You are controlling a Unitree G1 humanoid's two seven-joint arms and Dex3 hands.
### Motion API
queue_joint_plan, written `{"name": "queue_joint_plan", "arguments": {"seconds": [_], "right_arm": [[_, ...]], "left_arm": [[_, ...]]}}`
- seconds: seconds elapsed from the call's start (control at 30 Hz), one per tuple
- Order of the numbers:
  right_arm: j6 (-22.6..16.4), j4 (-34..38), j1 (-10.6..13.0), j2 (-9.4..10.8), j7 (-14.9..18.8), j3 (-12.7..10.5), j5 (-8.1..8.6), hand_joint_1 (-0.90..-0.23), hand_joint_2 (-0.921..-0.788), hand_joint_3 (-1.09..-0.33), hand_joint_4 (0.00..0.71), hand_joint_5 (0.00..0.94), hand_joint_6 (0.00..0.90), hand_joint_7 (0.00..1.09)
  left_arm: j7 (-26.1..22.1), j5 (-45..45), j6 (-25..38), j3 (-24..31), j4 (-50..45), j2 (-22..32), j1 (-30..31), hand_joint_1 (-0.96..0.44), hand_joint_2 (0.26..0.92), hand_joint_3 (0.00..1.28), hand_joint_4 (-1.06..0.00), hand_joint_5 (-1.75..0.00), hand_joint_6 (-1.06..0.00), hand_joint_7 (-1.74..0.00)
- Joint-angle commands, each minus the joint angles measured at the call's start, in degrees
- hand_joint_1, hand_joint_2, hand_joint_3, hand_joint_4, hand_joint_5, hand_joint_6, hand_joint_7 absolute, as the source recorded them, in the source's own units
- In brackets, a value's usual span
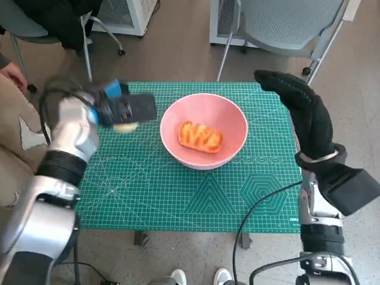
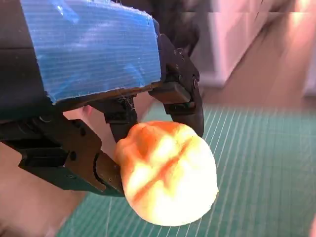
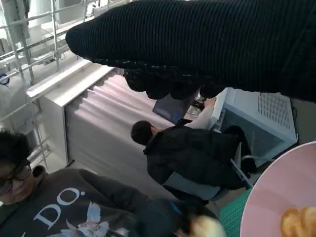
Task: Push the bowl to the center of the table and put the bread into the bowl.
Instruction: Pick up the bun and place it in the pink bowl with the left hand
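Observation:
A pink bowl (image 1: 205,127) sits near the middle of the green mat, and a golden pastry (image 1: 200,137) lies inside it. The bowl's rim (image 3: 284,192) and that pastry (image 3: 297,221) also show in the right wrist view. My left hand (image 1: 122,108) hovers just left of the bowl and grips a pale round bread roll (image 1: 125,126). In the left wrist view the roll (image 2: 170,177) sits between the black fingers (image 2: 185,96). My right hand (image 1: 300,107), in its black glove, is raised by the bowl's right side, fingers extended, holding nothing.
The green cutting mat (image 1: 154,190) covers the small table. A grey chair (image 1: 285,24) stands behind it, and a white unit (image 1: 127,12) at the back left. A person's hand (image 1: 13,74) shows at the far left. Two people (image 3: 197,153) appear in the right wrist view.

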Motion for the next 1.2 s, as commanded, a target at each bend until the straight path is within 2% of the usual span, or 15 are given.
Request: {"name": "queue_joint_plan", "arguments": {"seconds": [0.03, 0.23, 0.5, 0.77, 1.2], "right_arm": [[0.09, 1.21, -0.28, 0.20, 0.69, 0.21, 0.12, -0.713, -0.921, -0.847, 0.144, 0.001, -0.001, 0.44], [-0.09, 1.89, -0.78, 0.25, 0.81, 0.21, 0.14, -0.713, -0.921, -0.847, 0.143, 0.001, -0.001, 0.44], [-0.95, 3.75, -1.66, 0.27, 1.23, 0.05, 0.42, -0.711, -0.921, -0.847, 0.143, 0.001, -0.001, 0.44], [-1.41, 4.63, -2.20, 0.51, 1.28, 0.10, 0.50, -0.709, -0.921, -0.846, 0.143, 0.000, -0.001, 0.44], [-1.56, 4.98, -2.49, 0.49, 1.49, -0.18, 0.98, -0.711, -0.921, -0.839, 0.142, 0.000, -0.001, 0.44]], "left_arm": [[-2.97, -0.81, 2.43, 3.65, -14.86, 3.63, 1.12, 0.00, 0.861, 0.07, -0.85, -1.04, -0.72, -1.03], [-4.22, -1.15, 3.95, 7.10, -25.29, 4.88, 2.72, 0.00, 0.854, 0.08, -0.84, -1.11, -0.76, -0.92], [-5.58, -1.72, 4.39, 10.23, -36.31, 5.12, 3.93, 0.00, 0.859, 0.07, -0.83, -1.08, -0.75, -0.97], [-4.16, -1.64, 2.90, 9.78, -37.39, 2.25, 3.51, 0.00, 0.874, 0.05, -0.79, -1.08, -0.75, -1.01], [-2.32, -0.62, 1.43, 4.25, -32.13, -8.05, 1.45, 0.00, 0.882, 0.02, -0.80, -1.01, -0.77, -1.05]]}}
